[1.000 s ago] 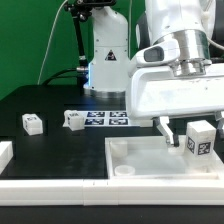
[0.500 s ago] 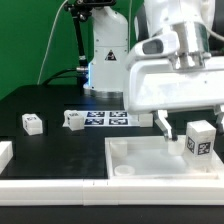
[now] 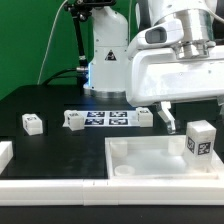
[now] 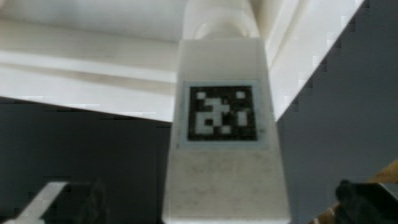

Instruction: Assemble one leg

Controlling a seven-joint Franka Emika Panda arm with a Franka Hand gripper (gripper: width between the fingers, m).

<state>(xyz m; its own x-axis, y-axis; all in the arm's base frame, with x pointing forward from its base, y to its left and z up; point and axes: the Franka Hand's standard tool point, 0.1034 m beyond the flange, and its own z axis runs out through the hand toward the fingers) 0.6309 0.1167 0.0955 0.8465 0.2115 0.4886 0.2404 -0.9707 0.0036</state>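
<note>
A leg [image 3: 200, 138], a stubby white block with a black-and-white tag, stands upright at the right corner of the large white panel [image 3: 140, 160]. My gripper [image 3: 195, 110] hangs above it, open and empty; one finger [image 3: 166, 116] shows to the leg's left, clear of it. In the wrist view the same leg [image 4: 226, 120] fills the middle with its tag facing the camera, and my gripper [image 4: 210, 205] straddles it, with the dark fingertips [image 4: 54, 200] wide apart on both sides and not touching it. Three more legs [image 3: 33, 124] [image 3: 73, 120] [image 3: 145, 115] lie on the black table.
The marker board [image 3: 105, 118] lies flat between the loose legs. A white block [image 3: 5, 153] sits at the exterior view's left edge, and a white rail [image 3: 50, 187] runs along the front. The robot's base [image 3: 105, 60] stands behind.
My gripper has risen straight up from around the leg. The leg has stayed standing in the panel's corner.
</note>
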